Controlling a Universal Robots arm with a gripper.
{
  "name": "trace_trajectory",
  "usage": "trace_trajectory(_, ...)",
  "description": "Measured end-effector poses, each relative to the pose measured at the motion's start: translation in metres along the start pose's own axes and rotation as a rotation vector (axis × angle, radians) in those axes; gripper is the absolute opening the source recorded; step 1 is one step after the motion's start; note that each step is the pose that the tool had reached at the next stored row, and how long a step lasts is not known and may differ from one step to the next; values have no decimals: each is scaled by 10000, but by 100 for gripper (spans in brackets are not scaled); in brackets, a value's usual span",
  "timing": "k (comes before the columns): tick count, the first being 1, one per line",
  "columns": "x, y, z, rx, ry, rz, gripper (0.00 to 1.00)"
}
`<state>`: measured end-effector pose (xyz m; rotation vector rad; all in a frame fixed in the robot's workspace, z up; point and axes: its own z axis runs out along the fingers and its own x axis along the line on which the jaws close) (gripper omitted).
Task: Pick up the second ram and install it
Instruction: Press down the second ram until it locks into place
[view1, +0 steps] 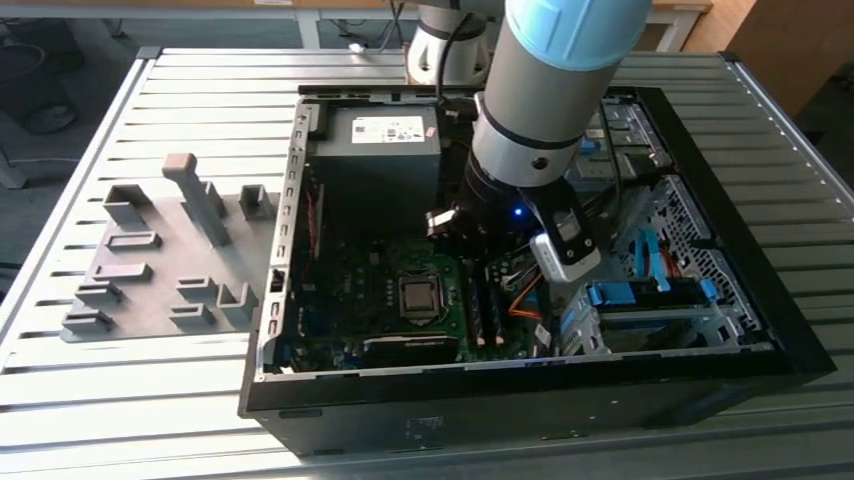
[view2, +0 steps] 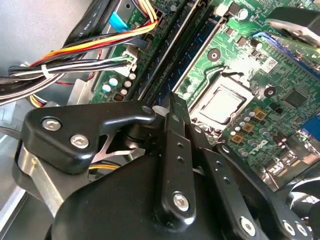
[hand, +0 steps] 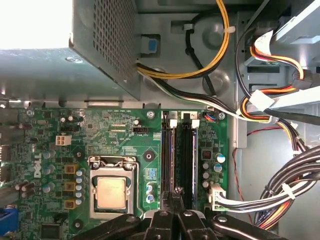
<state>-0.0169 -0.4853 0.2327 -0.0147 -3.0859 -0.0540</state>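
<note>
Hovering | jaws (hand: 174, 196) closed, empty | above motherboard (hand: 120, 145) memory slots (hand: 179, 150)

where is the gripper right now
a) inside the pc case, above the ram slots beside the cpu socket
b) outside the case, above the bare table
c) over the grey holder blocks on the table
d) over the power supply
a: in the first wrist view the gripper sits just above the ram slots, next to the cpu socket; the exterior view shows the arm reaching down into the case.
</note>
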Motion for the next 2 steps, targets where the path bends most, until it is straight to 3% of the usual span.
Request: trace_trajectory(2, 0, 0, -1, -1, 0, 0, 11)
